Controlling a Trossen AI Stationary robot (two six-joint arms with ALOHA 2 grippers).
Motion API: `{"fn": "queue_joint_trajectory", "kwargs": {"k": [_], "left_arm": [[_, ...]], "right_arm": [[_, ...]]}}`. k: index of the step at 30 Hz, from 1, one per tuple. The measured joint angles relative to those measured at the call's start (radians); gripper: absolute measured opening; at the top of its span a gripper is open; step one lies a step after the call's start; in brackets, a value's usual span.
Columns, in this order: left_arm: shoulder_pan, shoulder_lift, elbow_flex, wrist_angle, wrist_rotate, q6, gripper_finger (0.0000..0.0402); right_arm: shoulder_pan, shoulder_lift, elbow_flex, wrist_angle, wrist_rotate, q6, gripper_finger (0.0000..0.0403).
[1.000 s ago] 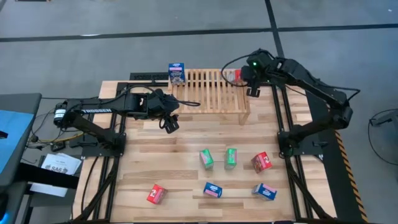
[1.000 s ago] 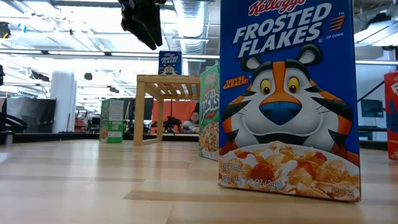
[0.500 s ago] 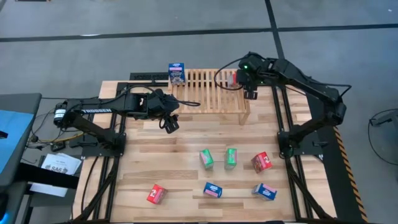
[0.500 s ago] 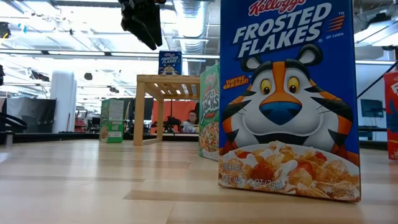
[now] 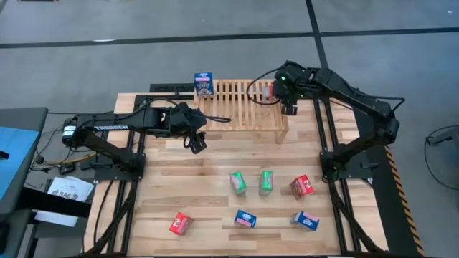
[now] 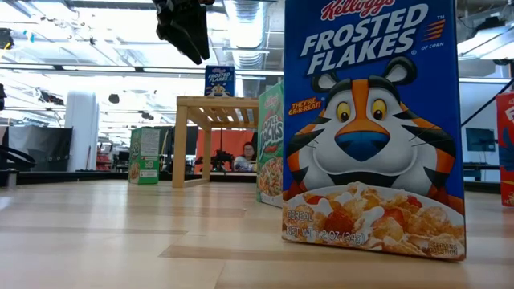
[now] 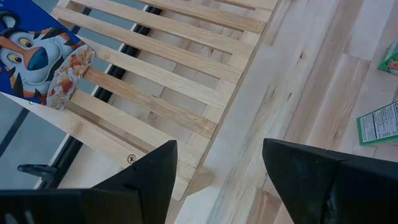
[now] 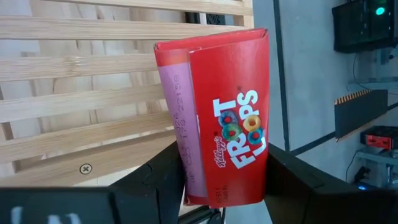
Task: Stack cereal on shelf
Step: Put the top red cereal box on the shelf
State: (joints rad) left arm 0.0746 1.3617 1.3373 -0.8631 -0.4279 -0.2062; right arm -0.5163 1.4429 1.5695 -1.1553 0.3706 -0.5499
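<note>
The light wood slatted shelf (image 5: 244, 106) stands at the table's far side. A blue cereal box (image 5: 204, 84) stands upright on its far left corner, also seen in the low view (image 6: 218, 80). My right gripper (image 5: 278, 91) is over the shelf's far right end, shut on a red cereal box (image 8: 217, 112). My left gripper (image 5: 195, 140) hangs open above the table just off the shelf's near left corner, touching nothing. Several more boxes stand on the near table: green (image 5: 238, 182), green (image 5: 266, 180), red (image 5: 301, 186), red (image 5: 179, 223), blue (image 5: 245, 218), blue (image 5: 306, 220). My right gripper pinches the red cereal box between its two fingers (image 8: 158, 180) at the end nearest the wrist (image 8: 208, 186). It comes slanting down from the table's right. The box juts forward over the shelf's slats; whether it touches them I cannot tell.
In the low view a blue box (image 6: 369, 120) stands close in front of the camera and hides the shelf's right part. Bare slats (image 7: 161, 74) lie between the blue box and the red one. Bare planks stretch between the shelf and the boxes (image 5: 215, 161).
My right gripper has lowered the red box slightly over the shelf's right end, and is still moving. The left arm has kept still.
</note>
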Motion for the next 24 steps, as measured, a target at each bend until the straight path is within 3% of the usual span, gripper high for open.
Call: {"fn": "queue_joint_trajectory", "kwargs": {"k": [9, 24], "left_arm": [[0.0, 0.0, 0.0, 0.0, 0.0, 0.0, 0.0227], [0.0, 0.0, 0.0, 0.0, 0.0, 0.0, 0.0227]], "right_arm": [[-0.003, -0.003, 0.092, -0.007, -0.006, 0.011, 0.0205], [-0.01, 0.008, 0.096, -0.083, -0.102, 0.045, 0.0205]]}}
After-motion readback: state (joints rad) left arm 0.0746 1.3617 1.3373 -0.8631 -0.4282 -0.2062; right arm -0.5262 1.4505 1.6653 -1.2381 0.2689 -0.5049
